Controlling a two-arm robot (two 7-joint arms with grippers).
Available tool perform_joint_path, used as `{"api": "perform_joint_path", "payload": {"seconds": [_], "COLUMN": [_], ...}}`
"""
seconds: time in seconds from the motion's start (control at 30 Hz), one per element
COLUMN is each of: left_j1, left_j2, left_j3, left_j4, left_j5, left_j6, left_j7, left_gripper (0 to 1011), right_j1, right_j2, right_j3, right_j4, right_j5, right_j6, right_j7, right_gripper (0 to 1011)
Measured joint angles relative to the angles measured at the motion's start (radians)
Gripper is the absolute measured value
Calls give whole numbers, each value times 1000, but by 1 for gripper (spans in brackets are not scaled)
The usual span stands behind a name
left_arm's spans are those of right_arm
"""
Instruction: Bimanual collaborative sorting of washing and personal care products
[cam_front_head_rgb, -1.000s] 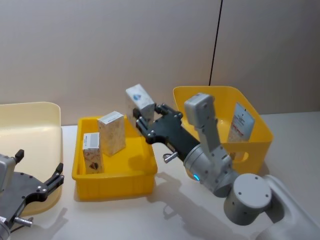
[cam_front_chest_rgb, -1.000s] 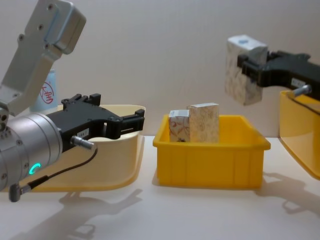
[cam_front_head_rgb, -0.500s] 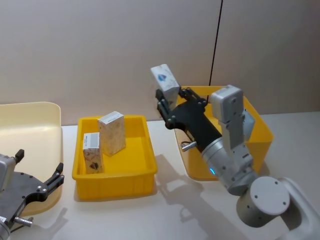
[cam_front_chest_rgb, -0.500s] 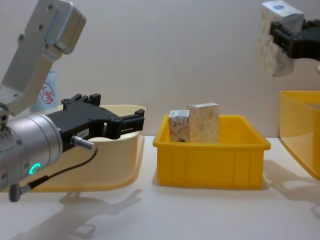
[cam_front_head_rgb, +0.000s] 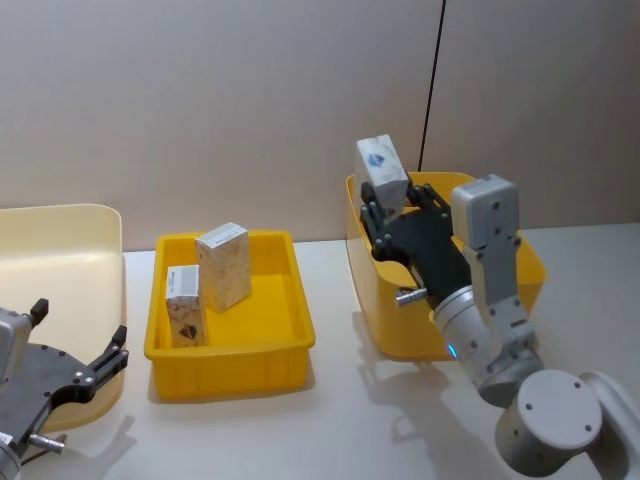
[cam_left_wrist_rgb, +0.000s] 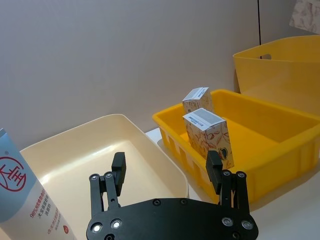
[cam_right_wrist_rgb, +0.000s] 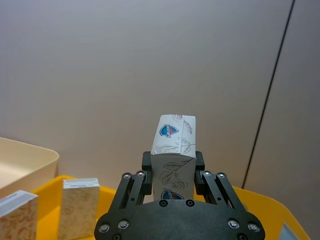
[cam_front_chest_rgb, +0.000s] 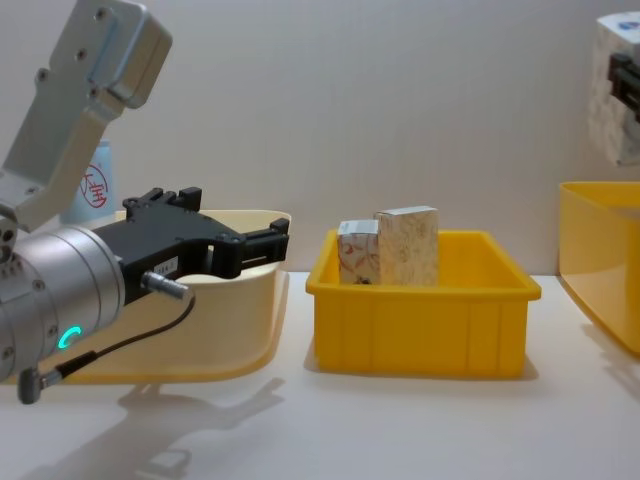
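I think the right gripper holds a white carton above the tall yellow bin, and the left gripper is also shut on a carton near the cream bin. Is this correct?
Not quite. The left gripper is open and holds nothing, as the left wrist view shows; it is near the cream bin. The rest stands: the right gripper holds a white carton above the tall yellow bin.

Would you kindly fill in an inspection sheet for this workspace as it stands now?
Surface: pale table.
Job's things: two patterned cartons upright in the shallow yellow tray; a third carton held above the deep yellow bin; tube with red mark in the cream bin.
Clutter: nothing seen.
Grippers: right gripper shut on the third carton; left gripper open, empty.
Cables: black cable at the left wrist.
Surroundings: plain wall.
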Motion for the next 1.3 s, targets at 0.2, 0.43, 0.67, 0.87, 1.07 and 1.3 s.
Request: {"api": "perform_joint_path", "payload": {"seconds": [0.2, 0.43, 0.67, 0.87, 1.07, 1.3], "left_j1": [0, 0, 0, 0, 0, 0], "left_j2": [0, 0, 0, 0, 0, 0], "left_j3": [0, 0, 0, 0, 0, 0], "left_j4": [0, 0, 0, 0, 0, 0], "left_j5": [0, 0, 0, 0, 0, 0], "left_j6": [0, 0, 0, 0, 0, 0], "left_j7": [0, 0, 0, 0, 0, 0], "left_gripper": [1000, 1000, 1000, 999, 1000, 1000], "right_j1": [-27, -45, -56, -58, -52, -37], "right_j2": [-11, -22, -35, -46, -61, -77], "right_j3": [21, 38, 56, 66, 77, 84], "right_j4": [-25, -36, -37, -31, -17, 7], "right_j5": [-35, -60, -81, -86, -83, -73], "right_j6": [53, 88, 121, 160, 210, 253], "right_j7": [-54, -94, -127, -137, -138, -133], "right_gripper": [448, 448, 448, 448, 448, 448]}}
